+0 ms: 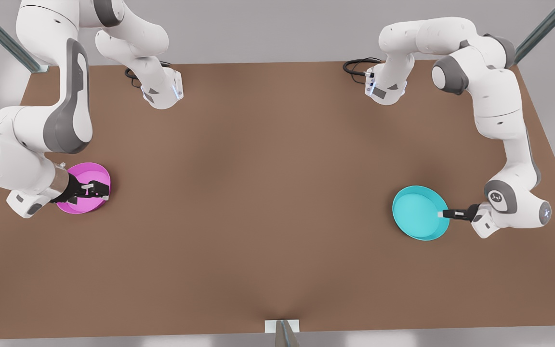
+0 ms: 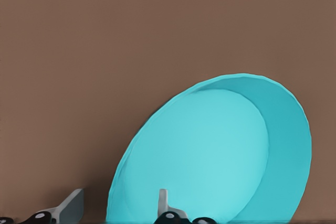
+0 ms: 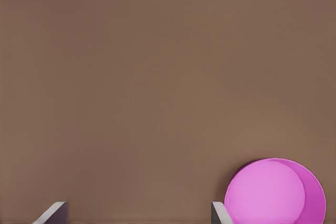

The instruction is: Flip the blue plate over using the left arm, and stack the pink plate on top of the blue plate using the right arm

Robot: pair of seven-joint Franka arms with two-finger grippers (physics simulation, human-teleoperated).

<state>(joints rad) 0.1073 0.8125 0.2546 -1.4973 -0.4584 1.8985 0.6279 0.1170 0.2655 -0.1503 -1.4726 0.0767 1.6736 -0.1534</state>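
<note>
The blue plate (image 1: 418, 212) lies on the brown table (image 1: 277, 193) at the front view's right. In the left wrist view the blue plate (image 2: 210, 150) has its hollow side showing. My left gripper (image 1: 442, 213) is at that plate's right rim. It is open (image 2: 117, 206), with one finger outside the rim and one inside it. The pink plate (image 1: 87, 180) lies hollow side up at the front view's left. My right gripper (image 1: 103, 190) hovers over it, open (image 3: 135, 214) and holding nothing. In the right wrist view the pink plate (image 3: 275, 192) sits just beside one finger.
Both arm bases (image 1: 162, 91) (image 1: 386, 86) stand at the table's far edge with black cables. A small bracket (image 1: 282, 327) sits at the middle of the near edge. A wide stretch of bare table separates the two plates.
</note>
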